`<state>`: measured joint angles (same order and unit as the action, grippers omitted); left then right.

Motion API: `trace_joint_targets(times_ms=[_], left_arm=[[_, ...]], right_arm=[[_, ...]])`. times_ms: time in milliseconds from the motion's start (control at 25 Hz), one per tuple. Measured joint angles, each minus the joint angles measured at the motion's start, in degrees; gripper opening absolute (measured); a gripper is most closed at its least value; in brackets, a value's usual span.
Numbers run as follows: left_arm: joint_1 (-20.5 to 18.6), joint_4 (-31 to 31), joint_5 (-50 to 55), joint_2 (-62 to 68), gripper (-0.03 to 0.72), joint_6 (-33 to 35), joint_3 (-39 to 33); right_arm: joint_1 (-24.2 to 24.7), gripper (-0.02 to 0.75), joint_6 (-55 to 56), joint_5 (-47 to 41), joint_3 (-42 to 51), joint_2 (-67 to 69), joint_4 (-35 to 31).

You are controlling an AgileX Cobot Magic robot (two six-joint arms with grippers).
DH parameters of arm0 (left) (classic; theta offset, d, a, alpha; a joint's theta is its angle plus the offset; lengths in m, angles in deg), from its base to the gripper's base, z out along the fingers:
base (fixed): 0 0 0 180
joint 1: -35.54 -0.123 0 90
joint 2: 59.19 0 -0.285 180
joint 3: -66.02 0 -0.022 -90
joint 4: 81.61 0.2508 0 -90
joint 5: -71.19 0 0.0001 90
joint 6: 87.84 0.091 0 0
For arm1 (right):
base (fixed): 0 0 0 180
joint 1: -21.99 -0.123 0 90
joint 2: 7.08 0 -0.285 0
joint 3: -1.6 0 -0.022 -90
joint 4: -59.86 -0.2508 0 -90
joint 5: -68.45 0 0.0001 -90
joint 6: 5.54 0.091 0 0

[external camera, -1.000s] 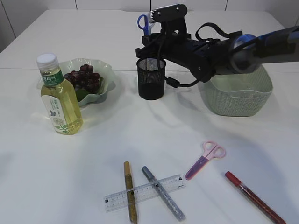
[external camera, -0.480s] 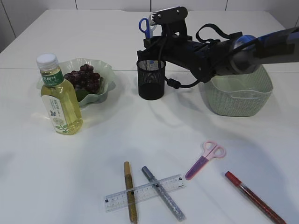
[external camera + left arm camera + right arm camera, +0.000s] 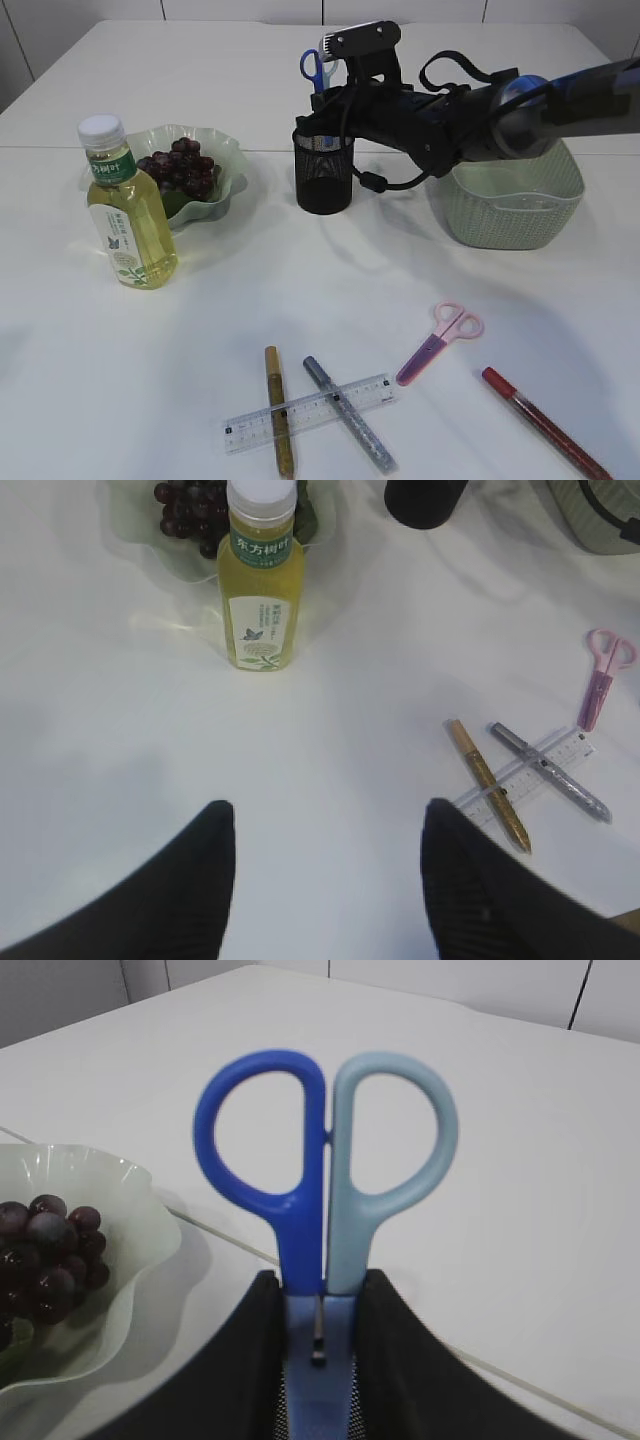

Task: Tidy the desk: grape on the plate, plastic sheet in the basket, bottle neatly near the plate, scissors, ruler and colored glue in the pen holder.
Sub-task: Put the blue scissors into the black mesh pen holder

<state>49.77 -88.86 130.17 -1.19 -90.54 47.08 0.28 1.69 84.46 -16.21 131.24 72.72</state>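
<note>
A pair of scissors with one dark blue and one pale blue plastic handle loop (image 3: pixel 325 1175) stands upright, loops uppermost, clamped between the two black fingers (image 3: pixel 240 1360) of the right gripper (image 3: pixel 320 1345). In the exterior view the scissors sit directly above the black wire-mesh pen holder (image 3: pixel 323 170), with the lower part hidden behind the gripper; whether the tips are inside the cup cannot be told.

Left of the holder, the pale green wavy-edged plate (image 3: pixel 232 160) carries the bunch of dark purple grapes (image 3: pixel 180 170), and the clear bottle of yellow-green drink with a white cap (image 3: pixel 125 205) stands just in front of it. Right of the holder sits the pale green woven basket (image 3: pixel 510 215).

Near the front edge lie the clear plastic ruler (image 3: pixel 310 412), crossed by a gold glue pen (image 3: pixel 278 410) and a silver glue pen (image 3: pixel 350 415), with small pink scissors (image 3: pixel 440 342) and a red glue pen (image 3: pixel 545 422) further right.

The left gripper (image 3: pixel 325 850) hovers over bare table, its dark fingers (image 3: pixel 200 870) well apart and empty.
</note>
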Motion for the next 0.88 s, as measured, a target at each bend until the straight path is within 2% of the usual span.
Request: trace_joint_targets(times_ms=[160, 360, 480, 760, 880], left_arm=[[0.0, 0.0, 0.0, 0.0, 0.433, 0.0, 0.0], [0.0, 0.0, 0.0, 0.0, 0.433, 0.0, 0.0], [0.0, 0.0, 0.0, 0.0, 0.433, 0.0, 0.0], [0.0, 0.0, -0.04, 0.0, 0.433, 0.0, 0.0], [0.0, 0.0, -0.13, 0.0, 0.433, 0.0, 0.0]], right_arm=[[0.0, 0.211, 0.0, -0.86, -0.09, 0.0, -0.04], [0.0, 0.356, 0.26, -1.56, -0.09, 0.0, -0.04], [0.0, 0.405, 1.11, -2.75, -0.09, 0.0, -0.14], [0.0, 0.419, 3.25, -3.93, -0.09, -0.25, -0.18], [0.0, 0.42, 4.92, -7.12, -0.31, -1.58, -0.18]])
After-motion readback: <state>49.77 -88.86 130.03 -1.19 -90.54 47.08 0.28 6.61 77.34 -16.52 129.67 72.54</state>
